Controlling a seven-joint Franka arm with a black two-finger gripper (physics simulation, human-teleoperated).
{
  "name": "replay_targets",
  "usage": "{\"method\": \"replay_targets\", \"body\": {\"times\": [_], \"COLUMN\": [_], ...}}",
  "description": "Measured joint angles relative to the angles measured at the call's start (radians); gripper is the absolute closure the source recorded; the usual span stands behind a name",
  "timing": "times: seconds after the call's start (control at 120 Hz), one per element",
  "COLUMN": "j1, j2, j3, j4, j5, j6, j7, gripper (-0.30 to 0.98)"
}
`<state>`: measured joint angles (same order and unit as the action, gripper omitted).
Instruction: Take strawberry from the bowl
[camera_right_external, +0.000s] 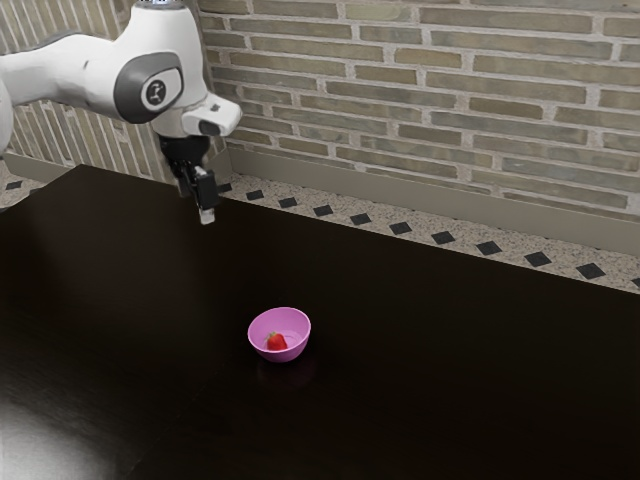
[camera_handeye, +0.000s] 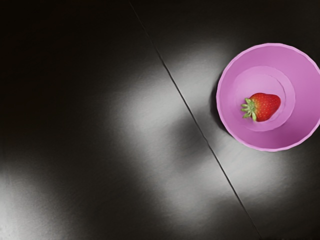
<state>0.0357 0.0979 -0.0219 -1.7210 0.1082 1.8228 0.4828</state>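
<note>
hanging above the dark counter (camera_right_external: 450, 390), the end effector (camera_right_external: 207, 214) points downward, well apart from the pink bowl (camera_right_external: 293, 352). whether it is released or clenched, i cannot tell from these pictures. the white robot arm (camera_right_external: 80, 70) comes in from the exterior view's upper left, with a dark gray band round its joint.

the strawberry (camera_handeye: 267, 106) is inside the bowl, down on the bottom and within the ring that marks the base. it lies on its side, red and speckled with seeds, and its green leafy cap (camera_handeye: 249, 109) points toward the thin seam (camera_handeye: 192, 118) that runs across the counter. the bowl stands upright just beside that seam, apart from it, with its open mouth up and its inner wall showing all around the fruit. a faint pink reflection sits on the glossy surface under the bowl, and pale patches of light spread over the counter.

beyond the counter, the exterior view shows a brick wall (camera_right_external: 420, 90) with a plain baseboard (camera_right_external: 400, 200), and a speckled floor (camera_right_external: 330, 222) set with dark diamonds.
</note>
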Motion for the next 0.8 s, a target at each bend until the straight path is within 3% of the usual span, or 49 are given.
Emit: {"method": "replay_targets", "body": {"times": [0.117,0.25,0.433,0.667,0.8], "j1": [0.013,-0.051,-0.078,-0.109,-0.113], "j2": [0.007,0.010,0.060,0.135,0.164], "j3": [0.001,0.001,-0.001,-0.015,-0.021], "j4": [-0.026,-0.142,-0.213,-0.235,-0.239], "j5": [-0.014,-0.014,0.034,0.051,0.048], "j6": [0.034,0.140,0.293,0.393,0.415], "j7": [0.161,0.347,0.565,0.786,0.893], "gripper": [0.00,0.00,0.00,0.01,0.15]}}
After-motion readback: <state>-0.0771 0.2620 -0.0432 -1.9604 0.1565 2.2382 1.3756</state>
